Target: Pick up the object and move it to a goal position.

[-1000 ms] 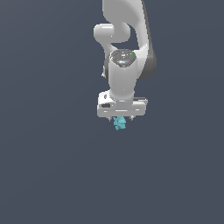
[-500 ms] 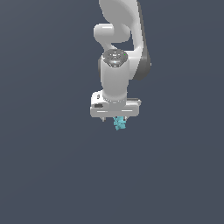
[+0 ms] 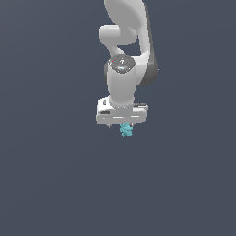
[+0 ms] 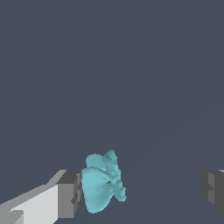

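Observation:
The object (image 3: 126,131) is a small turquoise lumpy figurine just below my white gripper (image 3: 120,124) in the exterior view. In the wrist view the object (image 4: 103,183) stands right against one grey finger pad (image 4: 69,194). The other finger pad (image 4: 213,191) is far from it, with a wide gap of bare floor between. The gripper (image 4: 142,197) is open and its jaws stand on either side of the object, off centre towards one finger. I cannot tell whether the object rests on the floor.
A plain dark grey floor (image 3: 55,184) fills both views. The white arm (image 3: 124,41) rises above the gripper. No goal marker shows.
The gripper has shifted a little towards the exterior view's left and its wrist has turned. The turquoise object has stayed in the same place.

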`<state>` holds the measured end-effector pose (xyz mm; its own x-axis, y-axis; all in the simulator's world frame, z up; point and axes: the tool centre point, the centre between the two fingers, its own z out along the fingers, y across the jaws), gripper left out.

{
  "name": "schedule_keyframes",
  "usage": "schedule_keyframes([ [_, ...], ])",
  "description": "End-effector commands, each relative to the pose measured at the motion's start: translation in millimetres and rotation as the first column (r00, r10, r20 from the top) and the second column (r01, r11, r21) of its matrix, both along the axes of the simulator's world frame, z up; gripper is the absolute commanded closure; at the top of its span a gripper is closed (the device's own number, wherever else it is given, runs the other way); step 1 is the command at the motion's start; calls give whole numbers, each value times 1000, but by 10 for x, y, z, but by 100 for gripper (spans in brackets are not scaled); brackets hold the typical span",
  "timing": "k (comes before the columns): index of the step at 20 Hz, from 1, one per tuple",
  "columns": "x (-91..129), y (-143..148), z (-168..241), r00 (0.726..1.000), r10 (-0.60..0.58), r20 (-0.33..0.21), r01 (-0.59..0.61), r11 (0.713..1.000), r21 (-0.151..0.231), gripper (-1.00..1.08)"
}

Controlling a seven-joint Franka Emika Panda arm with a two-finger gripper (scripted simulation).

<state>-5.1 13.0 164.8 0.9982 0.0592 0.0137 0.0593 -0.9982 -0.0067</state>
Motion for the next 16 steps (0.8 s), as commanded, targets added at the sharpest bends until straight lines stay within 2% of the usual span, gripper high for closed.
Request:
schedule_keyframes([
  [1, -64, 37, -87, 1000, 28, -2, -28, 1000, -2, -92],
  [11, -492, 246, -559, 981, 196, -11, -196, 981, -8, -92],
  [16, -624, 303, -679, 970, 243, -13, -243, 970, -8, -92],
])
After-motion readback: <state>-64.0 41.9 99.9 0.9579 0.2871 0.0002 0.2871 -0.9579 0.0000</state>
